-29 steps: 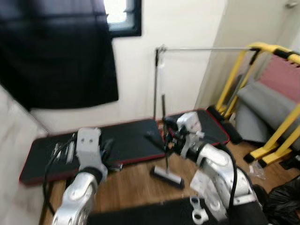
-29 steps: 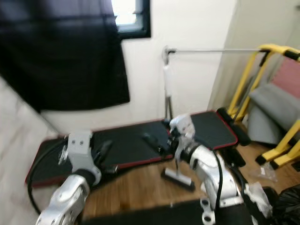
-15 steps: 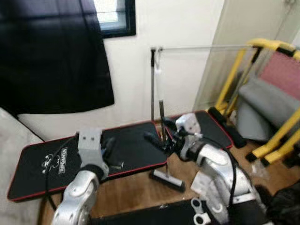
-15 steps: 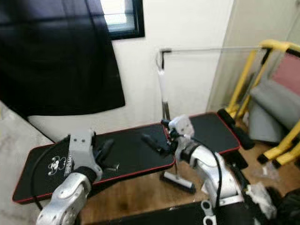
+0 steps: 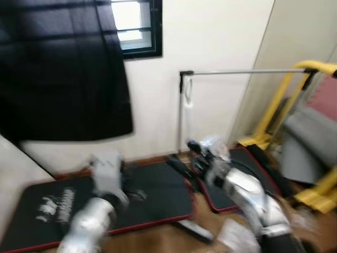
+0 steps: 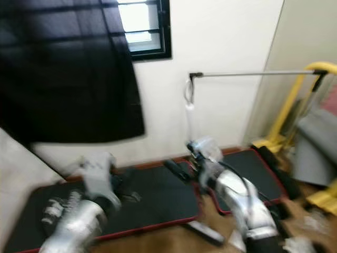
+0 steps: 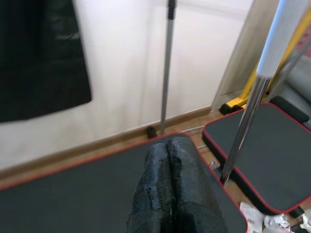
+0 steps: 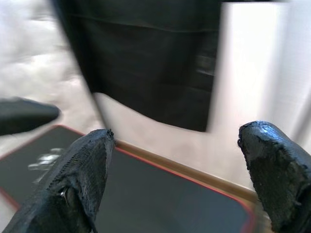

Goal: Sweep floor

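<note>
Your whole view has swung up and gone blurry, so you are moving, while the broom head (image 5: pixel 192 231) lies on the floor by the black mat (image 5: pixel 152 200), your right gripper (image 8: pixel 175 141) spread apart and your left gripper (image 7: pixel 167 145) pressed together, empty.

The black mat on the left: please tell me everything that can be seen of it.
The black mat is a thin, flat rectangle with a narrow red border, and it looks like foam or rubber. It is raised above the wooden floor, with its long side along the white wall, below the dark curtain. A white logo, too blurred to read, is near its left end. A second, similar mat lies to its right. The left tool, shut, is above it.
</note>
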`<state>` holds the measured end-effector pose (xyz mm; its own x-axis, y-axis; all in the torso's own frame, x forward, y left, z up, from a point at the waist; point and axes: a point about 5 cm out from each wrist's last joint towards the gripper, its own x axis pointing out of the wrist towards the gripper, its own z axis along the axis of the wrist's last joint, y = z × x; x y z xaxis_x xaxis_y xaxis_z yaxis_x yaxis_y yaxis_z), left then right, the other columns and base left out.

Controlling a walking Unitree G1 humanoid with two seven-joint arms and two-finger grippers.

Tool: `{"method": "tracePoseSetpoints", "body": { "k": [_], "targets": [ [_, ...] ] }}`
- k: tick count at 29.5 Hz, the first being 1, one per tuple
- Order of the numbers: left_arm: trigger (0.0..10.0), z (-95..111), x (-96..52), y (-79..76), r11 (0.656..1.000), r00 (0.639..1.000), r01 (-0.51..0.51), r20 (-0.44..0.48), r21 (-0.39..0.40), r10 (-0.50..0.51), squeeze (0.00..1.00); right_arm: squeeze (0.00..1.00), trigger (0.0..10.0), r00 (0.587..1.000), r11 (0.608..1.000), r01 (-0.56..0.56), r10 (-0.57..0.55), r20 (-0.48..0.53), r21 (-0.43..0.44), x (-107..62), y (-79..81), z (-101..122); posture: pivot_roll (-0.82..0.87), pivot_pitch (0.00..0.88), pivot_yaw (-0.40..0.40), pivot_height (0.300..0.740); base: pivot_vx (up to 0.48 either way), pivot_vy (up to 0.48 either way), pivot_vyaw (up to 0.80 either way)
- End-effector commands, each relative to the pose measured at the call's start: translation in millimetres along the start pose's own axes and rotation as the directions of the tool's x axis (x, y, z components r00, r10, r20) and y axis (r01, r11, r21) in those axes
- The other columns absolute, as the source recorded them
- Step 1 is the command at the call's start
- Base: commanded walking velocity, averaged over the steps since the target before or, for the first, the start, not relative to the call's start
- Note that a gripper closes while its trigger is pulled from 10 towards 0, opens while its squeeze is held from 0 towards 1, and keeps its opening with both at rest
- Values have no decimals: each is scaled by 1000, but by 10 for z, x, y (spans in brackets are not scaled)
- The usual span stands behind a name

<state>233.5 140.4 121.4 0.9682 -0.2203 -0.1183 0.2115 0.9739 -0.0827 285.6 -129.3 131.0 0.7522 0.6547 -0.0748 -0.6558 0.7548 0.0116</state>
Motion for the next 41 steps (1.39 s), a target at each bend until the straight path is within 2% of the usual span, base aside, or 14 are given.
{"method": "tracePoseSetpoints", "body": {
  "k": [1,16,20,24,34,41],
  "targets": [
    [10000,-49,-4,-41,1000,999,15,-29,-8,-15,0,0,10000,1000,1000,25,-25,-18,-9,-28,-42,-35,-109,0,-41,740,0,0,0],
    [10000,-25,-29,-29,1000,999,22,-37,20,-21,0,0,10000,981,985,158,-164,-107,-68,-83,-266,-112,-103,0,-37,740,0,0,0],
    [10000,59,-21,-160,996,997,71,-16,44,-71,0,0,10000,948,967,232,-249,-198,-101,-189,-448,-227,-92,27,-59,740,0,0,0],
    [10000,77,-29,-252,992,994,107,-28,61,-106,0,0,10000,934,961,253,-272,-233,-108,-227,-529,-244,-89,53,-73,740,0,120,0],
    [10000,77,-124,-327,992,992,121,-39,31,-120,0,0,10000,948,971,232,-238,-214,-52,-135,-524,-178,-74,86,-86,740,0,96,-210],
    [10000,86,-161,-351,992,991,126,-45,29,-124,0,0,10000,949,974,219,-227,-219,-59,-99,-539,-164,-64,101,-84,740,0,0,0]
  ]
}}
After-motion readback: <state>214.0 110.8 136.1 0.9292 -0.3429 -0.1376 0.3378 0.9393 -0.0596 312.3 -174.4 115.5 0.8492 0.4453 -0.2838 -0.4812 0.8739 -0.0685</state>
